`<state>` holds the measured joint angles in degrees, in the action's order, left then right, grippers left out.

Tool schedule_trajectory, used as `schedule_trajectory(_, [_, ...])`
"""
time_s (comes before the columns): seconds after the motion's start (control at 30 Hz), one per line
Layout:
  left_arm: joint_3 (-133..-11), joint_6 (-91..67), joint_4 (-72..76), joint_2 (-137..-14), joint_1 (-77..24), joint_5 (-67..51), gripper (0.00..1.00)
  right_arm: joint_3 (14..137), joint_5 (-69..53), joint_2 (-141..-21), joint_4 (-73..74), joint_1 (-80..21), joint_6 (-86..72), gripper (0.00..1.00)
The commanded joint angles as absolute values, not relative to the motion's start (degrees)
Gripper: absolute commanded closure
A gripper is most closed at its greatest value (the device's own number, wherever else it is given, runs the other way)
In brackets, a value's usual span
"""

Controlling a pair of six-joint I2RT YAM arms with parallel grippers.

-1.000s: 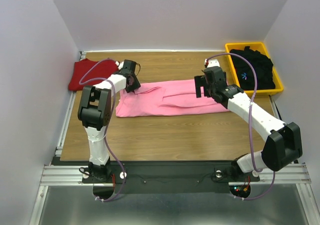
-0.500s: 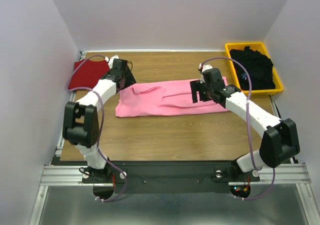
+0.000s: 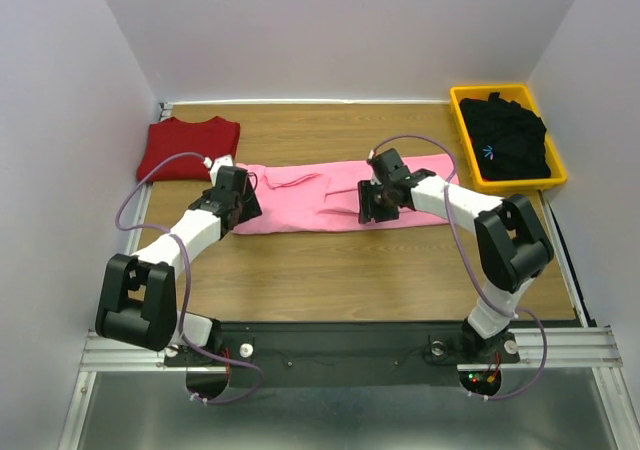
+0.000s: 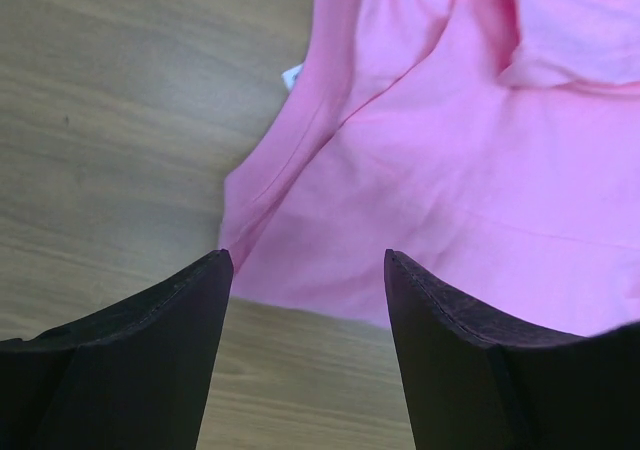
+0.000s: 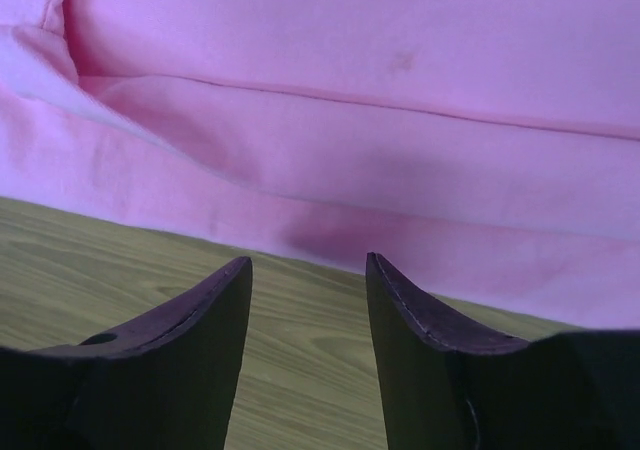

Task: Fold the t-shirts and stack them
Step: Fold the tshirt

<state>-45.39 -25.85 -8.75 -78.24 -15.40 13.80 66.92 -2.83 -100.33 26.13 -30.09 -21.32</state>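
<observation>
Pink and soft, the shirt [image 3: 305, 198] lies across the middle of the top view; we judge it light and floppy, best pinched along its lower edge. Our left claw [image 4: 305, 260] stands wide at its left corner, our right claw [image 5: 308, 262] narrower at the hem, both empty.

The top view looks steeply down from above the near edge of the light wooden bench [image 3: 330, 270], facing the back wall and taking in everything. Both wrist views sit very close (each framed by its own dark jaws), sharing the flat light pink cotton t-shirt [image 3: 300, 208] and its near hem with the overhead.
</observation>
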Motion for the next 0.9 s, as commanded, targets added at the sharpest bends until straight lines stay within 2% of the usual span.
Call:
schedule_trajectory(0.0, [-43.51, -24.17, -4.22, -74.44, -15.64, 16.26, 0.26, 69.87, -3.78, -101.86, 23.29, -30.67, -25.75, 0.48])
schedule_trajectory(0.17, [-43.16, -23.99, -3.6, -75.06, -15.56, 16.0, 0.26, 70.31, -2.02, -104.41, 22.41, -30.76, -26.37, 0.53])
schedule_trajectory(0.6, [-43.07, -23.73, -3.34, -75.76, -15.56, 15.03, 0.27, 75.06, 7.99, -108.27, 22.32, -30.76, -25.14, 0.54])
schedule_trajectory(0.87, [-43.42, -23.47, -3.95, -74.45, -15.64, 14.33, 0.27, 82.86, 15.99, -112.32, 22.41, -29.98, -21.45, 0.55])
